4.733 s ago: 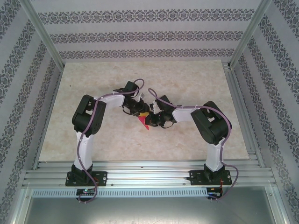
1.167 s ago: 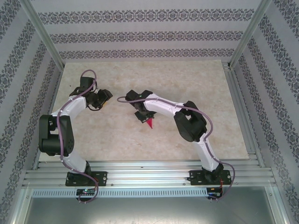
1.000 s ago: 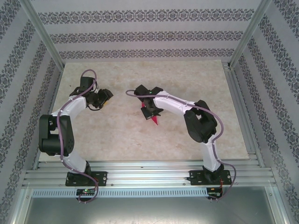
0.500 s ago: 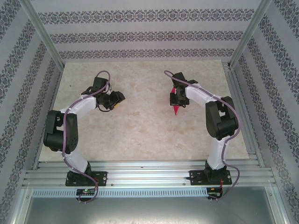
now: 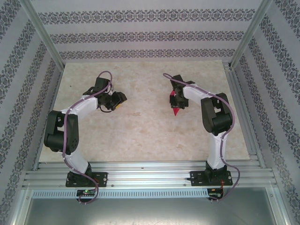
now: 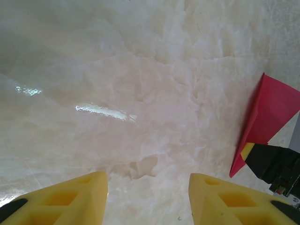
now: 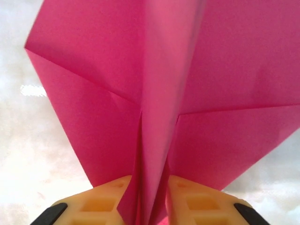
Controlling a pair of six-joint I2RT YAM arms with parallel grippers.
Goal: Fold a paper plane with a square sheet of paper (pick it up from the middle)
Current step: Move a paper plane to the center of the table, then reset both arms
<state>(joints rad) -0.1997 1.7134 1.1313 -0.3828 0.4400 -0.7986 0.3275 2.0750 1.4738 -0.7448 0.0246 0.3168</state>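
While right pincer (image 7: 149, 182) sits around paper plane's fold, table edges (image 5: 140, 160) stand well off.

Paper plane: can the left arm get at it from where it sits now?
Probably yes: bare table lies between the open left end effector and the paper plane, though the right end effector flanks its fold.

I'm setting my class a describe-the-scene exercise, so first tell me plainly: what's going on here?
Two robot arms are working on a paper plane, and the pink sheet is already folded into a pointed dart. The right gripper is at the paper plane's centre fold, which sits between its yellow fingers a little right of the table's middle. How tightly they pinch it, if at all, cannot be told. The left gripper is open with nothing in it, off to the left over the tabletop.
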